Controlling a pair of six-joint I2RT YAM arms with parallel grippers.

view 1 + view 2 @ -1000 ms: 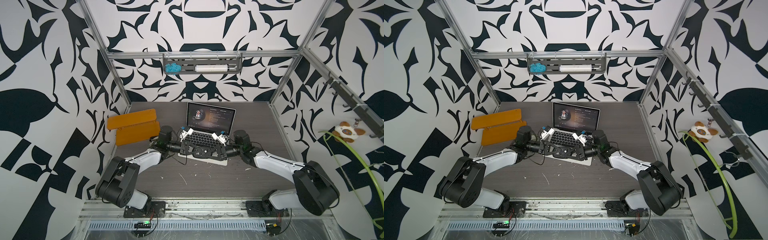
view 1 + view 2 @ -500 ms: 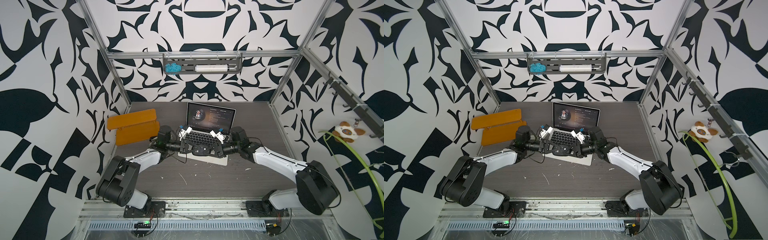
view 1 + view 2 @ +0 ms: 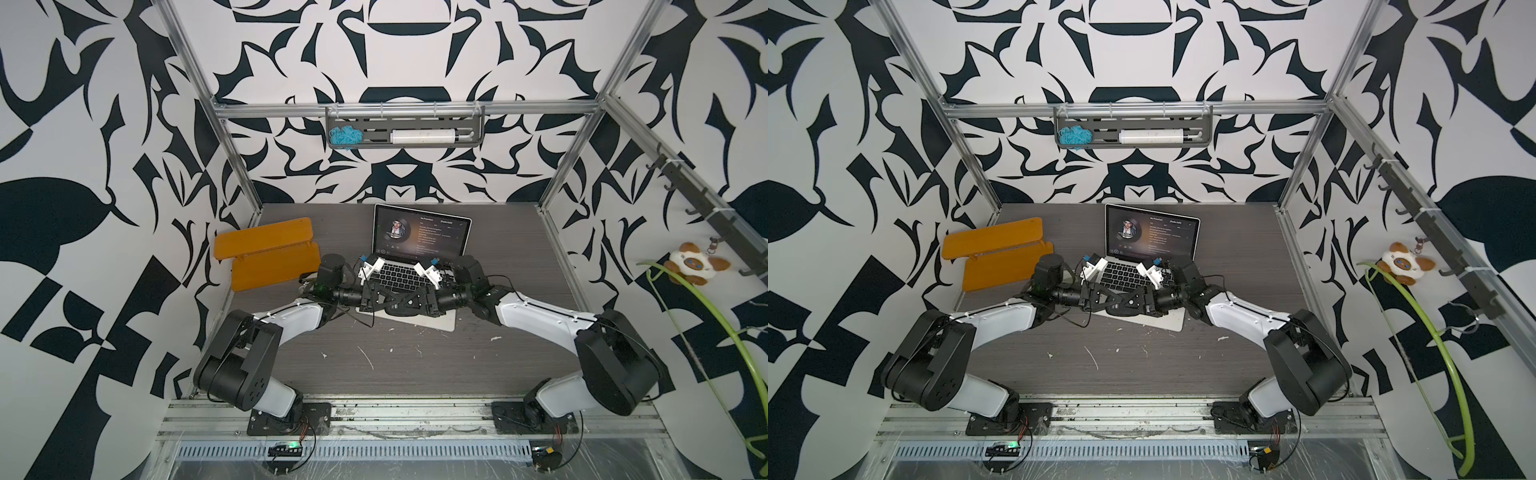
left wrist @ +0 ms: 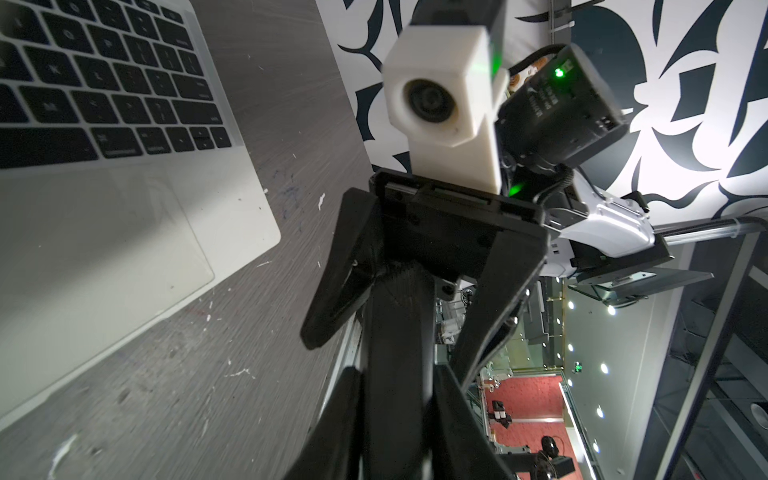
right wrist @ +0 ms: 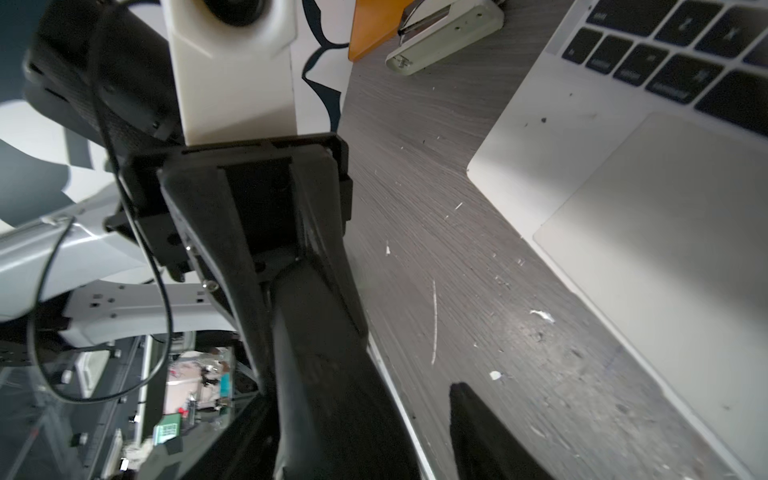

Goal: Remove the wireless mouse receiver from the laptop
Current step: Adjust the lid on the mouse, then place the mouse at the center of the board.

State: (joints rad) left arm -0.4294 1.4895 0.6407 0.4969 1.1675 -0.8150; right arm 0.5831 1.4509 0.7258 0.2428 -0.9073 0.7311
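**Two grippers on a mouse, receiver hiding somewhere**

My left gripper (image 5: 284, 266) is pinched narrow on one end of the black mouse (image 5: 316, 353), low over the front part of the open laptop (image 3: 422, 232) mid-table (image 3: 395, 361). My right gripper (image 4: 392, 353) faces it, jaws spread wide either side of the mouse. The wireless mouse receiver? Can't spot it in any view.

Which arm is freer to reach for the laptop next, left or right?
Right, likely: the right end effector stands open, gripping nothing, near the laptop; the left end effector is shut on a black object.
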